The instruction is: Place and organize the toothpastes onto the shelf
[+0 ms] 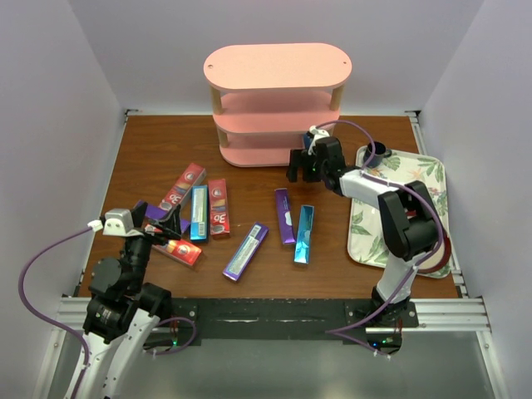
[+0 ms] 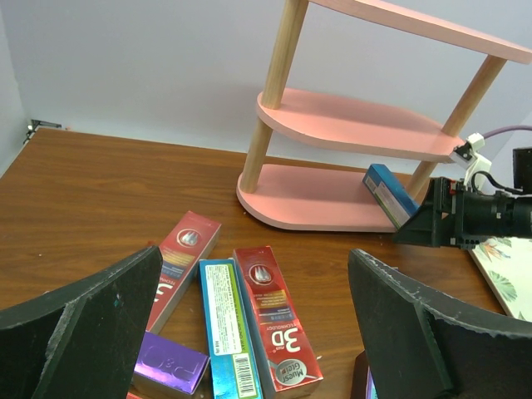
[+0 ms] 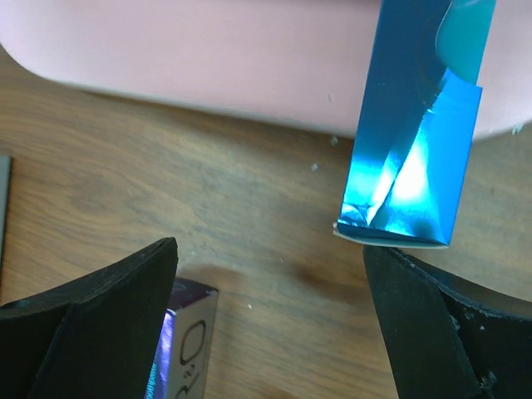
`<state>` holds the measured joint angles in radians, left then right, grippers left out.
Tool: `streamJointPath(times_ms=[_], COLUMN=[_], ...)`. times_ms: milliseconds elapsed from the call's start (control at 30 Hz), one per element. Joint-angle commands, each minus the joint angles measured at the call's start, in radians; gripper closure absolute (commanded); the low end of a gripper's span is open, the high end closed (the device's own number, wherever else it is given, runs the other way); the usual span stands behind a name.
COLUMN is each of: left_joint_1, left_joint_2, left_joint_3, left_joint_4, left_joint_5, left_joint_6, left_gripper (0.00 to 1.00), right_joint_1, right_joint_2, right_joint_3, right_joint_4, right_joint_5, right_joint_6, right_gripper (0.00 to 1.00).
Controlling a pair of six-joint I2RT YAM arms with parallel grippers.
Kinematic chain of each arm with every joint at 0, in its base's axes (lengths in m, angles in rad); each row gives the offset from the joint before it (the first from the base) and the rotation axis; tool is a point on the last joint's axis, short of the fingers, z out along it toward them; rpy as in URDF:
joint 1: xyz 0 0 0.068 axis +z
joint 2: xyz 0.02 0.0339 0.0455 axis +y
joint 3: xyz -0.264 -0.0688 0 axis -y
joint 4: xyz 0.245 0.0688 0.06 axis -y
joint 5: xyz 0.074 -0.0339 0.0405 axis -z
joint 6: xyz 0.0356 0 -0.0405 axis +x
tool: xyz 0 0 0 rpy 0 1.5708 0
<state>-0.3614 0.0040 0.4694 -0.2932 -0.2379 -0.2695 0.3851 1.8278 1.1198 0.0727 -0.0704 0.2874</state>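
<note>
The pink shelf [image 1: 278, 66] stands at the back centre. A shiny blue carton [image 2: 389, 195] leans on the right end of its bottom board, one end hanging over the edge [image 3: 407, 158]. My right gripper [image 1: 301, 170] is open just in front of that end and holds nothing [image 3: 270, 253]. My left gripper [image 1: 158, 220] is open above the left cluster [image 2: 253, 253]: red cartons [image 1: 184, 184] [image 1: 219, 208] [image 1: 179, 249], a teal one [image 1: 199, 213] and a purple one [image 2: 166, 362]. Two purple cartons [image 1: 246, 250] [image 1: 284, 215] and a teal one [image 1: 304, 233] lie mid-table.
A floral tray [image 1: 424, 179] lies at the right, with a dark cup [image 1: 376, 152] at its far corner. The right arm reaches over the tray. White walls close in the table on three sides.
</note>
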Motion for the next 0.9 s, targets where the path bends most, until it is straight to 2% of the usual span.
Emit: streamJointPath(times_ms=[0,300,567,700,867], left_joint_1=[-0.005,-0.005,-0.005,-0.005,-0.005], left_joint_2=[-0.134,-0.133,-0.136,-0.139,-0.142], left_joint_3=[0.003,0.0,-0.002,-0.002,-0.002], left_joint_4=[0.048,0.049,0.054,0.055,0.054], left_joint_5=[0.012,0.012,0.014,0.017,0.014], left_joint_6=[0.013,0.015,0.018,0.019,0.023], left_gripper=[0.01,0.01,0.01,0.01,0.01], right_joint_1=[-0.002,-0.002,0.011,0.032,0.149], right_joint_2=[0.001,-0.008,-0.197,-0.326,-0.487], right_joint_3=[0.061,0.066,-0.052,-0.152,-0.251], right_joint_4=[0.058,0.052,-0.043,-0.088,-0.18], right_joint_5=[-0.006,-0.002,0.012,0.096,0.276], right_joint_6=[-0.007,-0.01,0.013,0.055,0.105], right_gripper=[0.02,0.02,0.01,0.01,0.01])
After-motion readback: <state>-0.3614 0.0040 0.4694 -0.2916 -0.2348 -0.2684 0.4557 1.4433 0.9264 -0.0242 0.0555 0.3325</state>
